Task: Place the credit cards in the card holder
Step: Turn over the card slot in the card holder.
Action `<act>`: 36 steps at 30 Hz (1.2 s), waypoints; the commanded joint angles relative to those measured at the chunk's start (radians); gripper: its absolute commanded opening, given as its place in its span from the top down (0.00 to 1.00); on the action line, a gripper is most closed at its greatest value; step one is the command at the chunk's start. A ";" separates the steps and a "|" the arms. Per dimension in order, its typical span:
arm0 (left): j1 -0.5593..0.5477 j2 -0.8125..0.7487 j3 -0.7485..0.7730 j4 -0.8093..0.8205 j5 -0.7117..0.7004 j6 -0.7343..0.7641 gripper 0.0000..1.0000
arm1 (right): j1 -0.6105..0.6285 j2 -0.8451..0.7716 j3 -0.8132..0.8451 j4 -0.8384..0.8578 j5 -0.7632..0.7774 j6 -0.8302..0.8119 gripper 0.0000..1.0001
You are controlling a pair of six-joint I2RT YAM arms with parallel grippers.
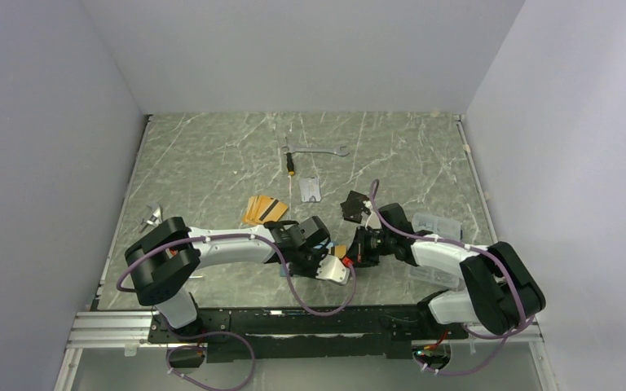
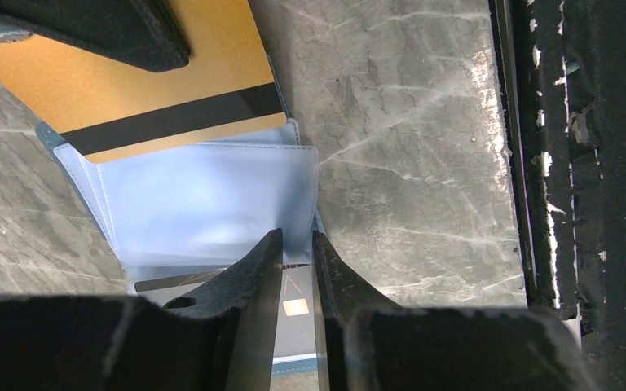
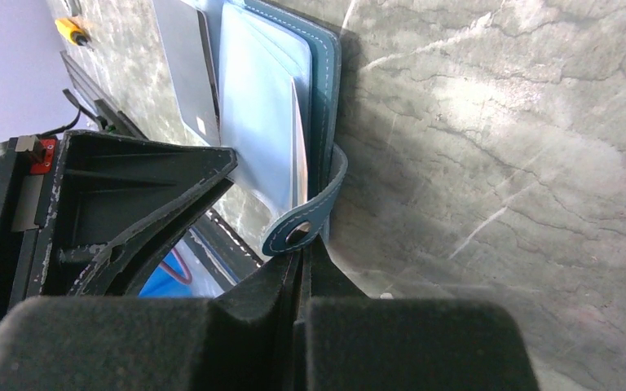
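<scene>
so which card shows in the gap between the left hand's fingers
The grey chip card; the orange striped card lies at the holder's far end, away from the left hand.

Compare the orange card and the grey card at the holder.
Look: orange card is gold with a black stripe; grey card is grey with a small chip. Position: orange card sticks out one end of the card holder; grey card sticks out the opposite end, beneath the left gripper. Both partly overlap the holder.

Orange-gold, black-striped card [image 2: 171,98]; teal holder [image 3: 326,81], pale-blue pockets [image 2: 204,204]
</scene>
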 commanded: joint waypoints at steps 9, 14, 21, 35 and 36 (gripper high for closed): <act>-0.002 -0.037 0.011 -0.063 -0.008 -0.020 0.78 | -0.006 0.005 -0.056 0.076 0.073 0.058 1.00; -0.002 -0.038 0.031 -0.079 0.009 -0.024 0.79 | -0.004 0.025 -0.077 0.159 0.112 0.131 1.00; 0.035 -0.062 0.055 -0.123 0.050 -0.032 0.67 | -0.002 0.042 -0.064 0.173 0.145 0.155 1.00; 0.261 -0.126 -0.050 -0.113 -0.021 0.115 0.38 | 0.009 -0.019 -0.095 0.114 0.208 0.122 1.00; 0.261 -0.119 -0.064 -0.100 -0.026 0.113 0.39 | 0.011 -0.031 -0.095 0.098 0.211 0.118 1.00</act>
